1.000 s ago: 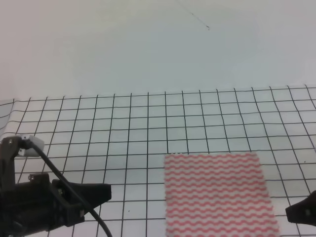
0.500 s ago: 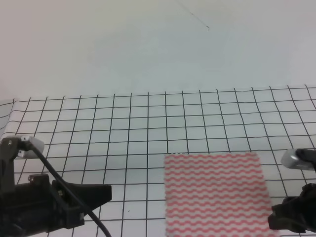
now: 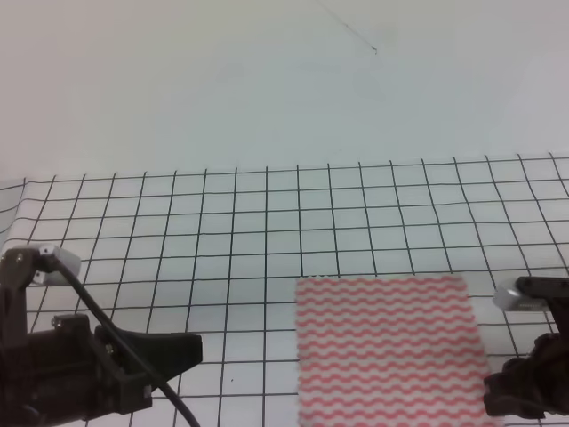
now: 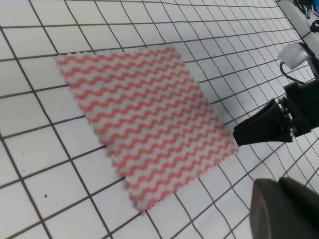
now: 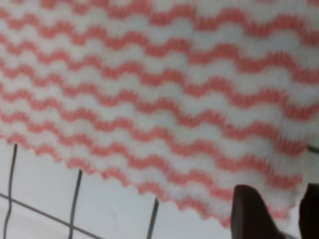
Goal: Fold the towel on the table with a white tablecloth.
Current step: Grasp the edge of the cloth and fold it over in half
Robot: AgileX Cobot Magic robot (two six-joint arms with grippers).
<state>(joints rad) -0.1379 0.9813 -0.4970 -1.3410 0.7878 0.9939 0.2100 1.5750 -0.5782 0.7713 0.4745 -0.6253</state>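
The towel (image 3: 387,347), red-pink and white wavy stripes, lies flat on the tablecloth (image 3: 267,213) of the table, right of centre near the front edge. My right gripper (image 3: 495,391) is at the towel's near right corner. In the right wrist view its two dark fingertips (image 5: 251,214) stand a narrow gap apart over the towel's (image 5: 149,89) scalloped edge. The left wrist view shows the right gripper (image 4: 238,136) as a dark wedge touching the towel's (image 4: 144,114) corner. My left gripper (image 3: 191,349) hovers about two squares left of the towel, its fingers (image 4: 284,209) one dark mass, empty.
A plain white wall (image 3: 284,80) rises behind the table's far edge. A black cable (image 3: 107,320) runs over the left arm. Bare gridded cloth stretches behind and to the left of the towel.
My right gripper came in from the frame's right edge to the towel's near right corner, and its wrist housing came into view. The left arm barely moved.
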